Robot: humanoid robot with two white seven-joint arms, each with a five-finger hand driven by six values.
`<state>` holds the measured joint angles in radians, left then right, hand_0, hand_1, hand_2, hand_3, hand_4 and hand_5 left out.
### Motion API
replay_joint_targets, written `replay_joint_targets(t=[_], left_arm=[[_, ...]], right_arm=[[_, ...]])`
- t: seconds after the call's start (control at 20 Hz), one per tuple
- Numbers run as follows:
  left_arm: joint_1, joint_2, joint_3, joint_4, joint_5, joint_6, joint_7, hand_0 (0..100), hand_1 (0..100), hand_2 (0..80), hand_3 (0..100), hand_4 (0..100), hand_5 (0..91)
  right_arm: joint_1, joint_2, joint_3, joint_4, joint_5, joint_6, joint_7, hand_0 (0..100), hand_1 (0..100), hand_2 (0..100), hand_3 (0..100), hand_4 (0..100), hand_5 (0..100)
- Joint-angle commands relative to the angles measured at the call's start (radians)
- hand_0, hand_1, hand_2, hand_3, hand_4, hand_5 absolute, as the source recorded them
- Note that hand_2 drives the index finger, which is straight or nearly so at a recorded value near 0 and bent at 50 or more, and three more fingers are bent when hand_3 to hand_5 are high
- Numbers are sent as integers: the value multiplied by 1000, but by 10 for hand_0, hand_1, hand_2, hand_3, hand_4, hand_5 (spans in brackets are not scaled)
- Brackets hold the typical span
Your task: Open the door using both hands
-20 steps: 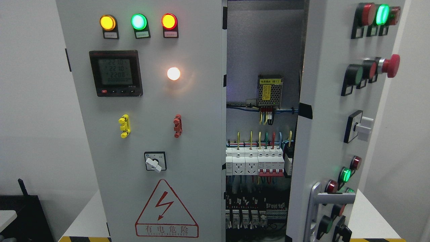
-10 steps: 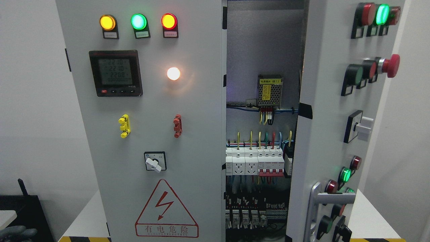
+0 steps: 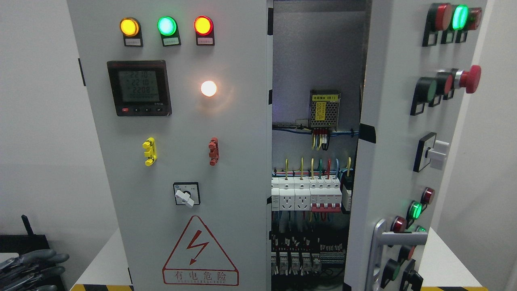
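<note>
A grey electrical cabinet fills the head view. Its left door (image 3: 177, 161) is closed and carries four lamps, a meter, a rotary switch and a red shock-warning triangle. The right door (image 3: 400, 161) stands swung outward, showing its silver lever handle (image 3: 383, 242) low down and several buttons. Between the doors the inside (image 3: 315, 194) shows breakers and coloured wires. My left hand (image 3: 34, 268), in a grey glove, enters at the lower left corner with fingers spread and relaxed, holding nothing, well left of the left door. The right hand is out of view.
The cabinet stands on a white table (image 3: 101, 262) with yellow-black striped tape at its front edge. A black object (image 3: 28, 238) sits at the lower left behind my hand. White walls lie on both sides.
My left hand has risen into view at the lower left corner, from barely visible to showing several gloved fingers. The doors have not moved.
</note>
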<state>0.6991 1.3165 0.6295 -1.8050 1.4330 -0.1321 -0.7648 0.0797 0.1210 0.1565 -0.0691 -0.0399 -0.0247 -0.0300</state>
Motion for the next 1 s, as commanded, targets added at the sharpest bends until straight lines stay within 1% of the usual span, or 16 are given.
replay_joint_targets(t=[0.0,0.05,0.1,0.15,0.25,0.5,0.6,0.65,0.7,0.85,0.95], left_arm=[[-286,24,-342,-2,-12,97,4,0,0,0,0,31,0],[-321,20,-370,-2,-31,103,7,0,0,0,0,31,0],[-383,14,-429,-2,-57,103,15,0,0,0,0,31,0],[-436,1,-486,-2,-66,103,19,0,0,0,0,31,0],[-545,-20,-611,-2,-74,103,21,0,0,0,0,31,0],[-759,-37,-805,-4,-77,103,21,0,0,0,0,31,0],[-872,-51,-905,-4,-77,118,21,0,0,0,0,31,0],[-918,-60,-944,-2,-74,138,21,0,0,0,0,31,0],[-988,-86,-989,0,-74,181,21,0,0,0,0,31,0],[-1124,-163,-1044,1,-72,296,27,0,0,0,0,31,0],[-1217,-204,-1089,1,-72,359,48,0,0,0,0,31,0]], right_arm=[[0,0,0,0,0,0,1,106,0,0,0,0,0],[0,0,0,0,0,0,1,106,0,0,0,0,0],[0,0,0,0,0,0,1,106,0,0,0,0,0],[0,0,0,0,0,0,1,106,0,0,0,0,0],[0,0,2,0,0,0,1,106,0,0,0,0,0],[0,0,0,0,0,0,1,106,0,0,0,0,0],[0,0,0,0,0,0,1,106,0,0,0,0,0],[0,0,0,0,0,0,1,106,0,0,0,0,0],[0,0,0,0,0,0,1,106,0,0,0,0,0],[0,0,0,0,0,0,1,107,0,0,0,0,0],[0,0,0,0,0,0,1,106,0,0,0,0,0]])
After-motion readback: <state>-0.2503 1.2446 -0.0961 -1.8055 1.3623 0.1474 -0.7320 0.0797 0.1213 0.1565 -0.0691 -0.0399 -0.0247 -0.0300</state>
